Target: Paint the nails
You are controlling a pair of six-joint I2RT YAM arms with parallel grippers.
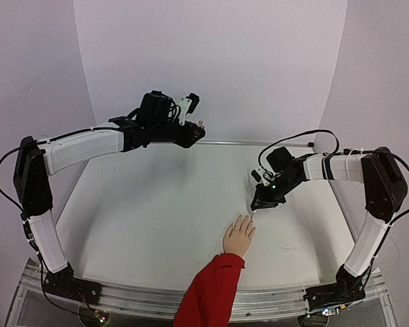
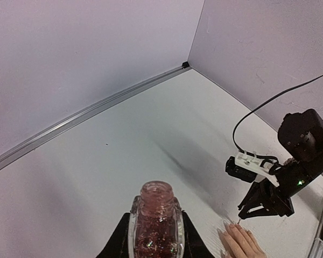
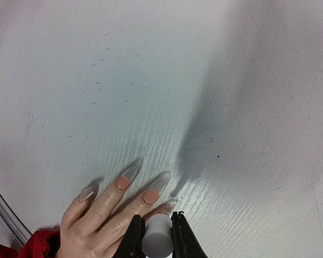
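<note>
A pale mannequin hand (image 1: 238, 236) with a red sleeve (image 1: 211, 294) lies flat near the table's front edge, fingers pointing away. Its long nails (image 3: 128, 175) show in the right wrist view. Two of them have pink bases and clear tips. My right gripper (image 1: 258, 206) is shut on a grey brush cap (image 3: 157, 240) and hovers right over the fingertips. The brush tip (image 3: 174, 201) meets the nail nearest the jaws. My left gripper (image 1: 194, 131) is raised at the back left, shut on an open bottle (image 2: 155, 223) of pinkish glitter polish.
A white table (image 1: 157, 218) carries the hand, with white walls at the back and sides. A metal rail (image 1: 279, 144) runs along the far edge. The right arm's cable (image 2: 258, 110) loops above its wrist.
</note>
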